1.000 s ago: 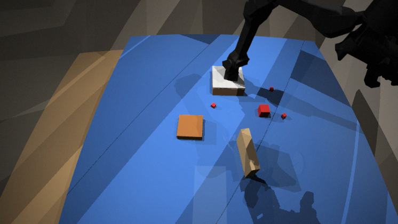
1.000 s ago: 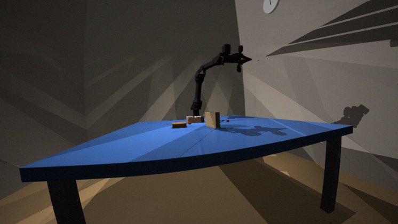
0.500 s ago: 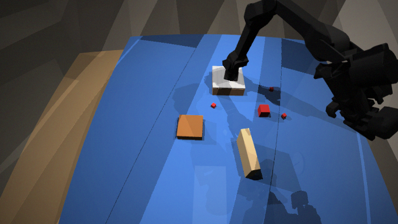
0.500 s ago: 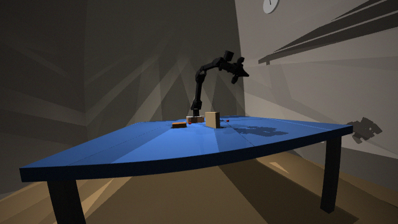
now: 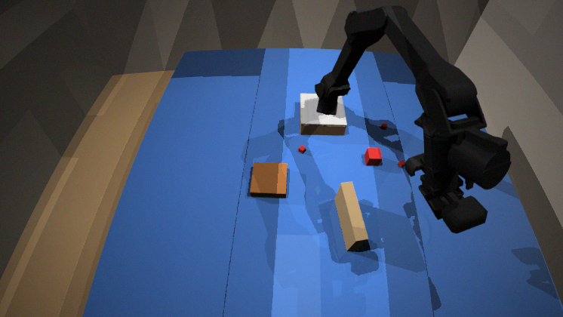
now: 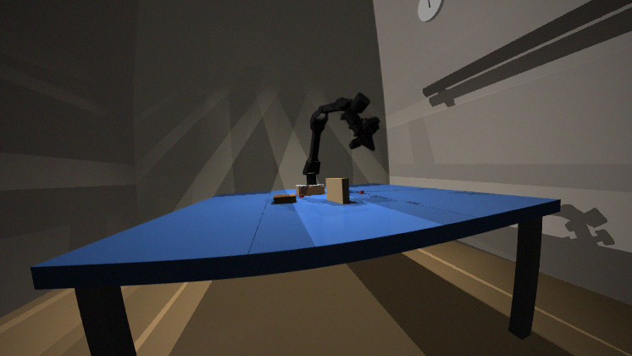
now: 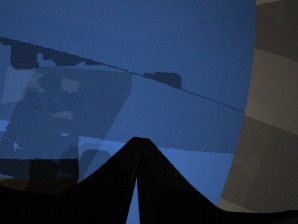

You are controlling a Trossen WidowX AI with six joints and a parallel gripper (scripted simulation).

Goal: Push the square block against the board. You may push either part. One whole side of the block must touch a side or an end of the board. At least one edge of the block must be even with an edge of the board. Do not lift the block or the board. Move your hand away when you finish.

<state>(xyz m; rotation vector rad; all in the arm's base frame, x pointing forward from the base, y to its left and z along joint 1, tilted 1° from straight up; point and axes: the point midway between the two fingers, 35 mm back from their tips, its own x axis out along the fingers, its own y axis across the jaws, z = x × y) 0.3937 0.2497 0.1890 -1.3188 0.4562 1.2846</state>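
The square block (image 5: pixel 269 179) (image 6: pixel 284 198) is flat and orange and lies left of the table's middle. The board (image 5: pixel 350 215) (image 6: pixel 337 190) is a long tan bar to its right, set apart from it by a wide gap and turned at a slight angle. My gripper (image 5: pixel 466 215) (image 6: pixel 363 141) (image 7: pixel 140 145) is shut and empty. It hangs high in the air, to the right of the board and well above the blue table (image 5: pixel 176 196) (image 6: pixel 353 220) (image 7: pixel 175 50). The wrist view shows table top, shadows and some of the room past the table's edge beyond the fingertips.
The arm's white base (image 5: pixel 323 121) (image 6: pixel 309 190) stands at the back of the table. A red cube (image 5: pixel 373 156) and three smaller red cubes (image 5: pixel 302 149) (image 5: pixel 383 125) (image 5: pixel 401 163) lie between the base and the board. The table's right edge is near the gripper.
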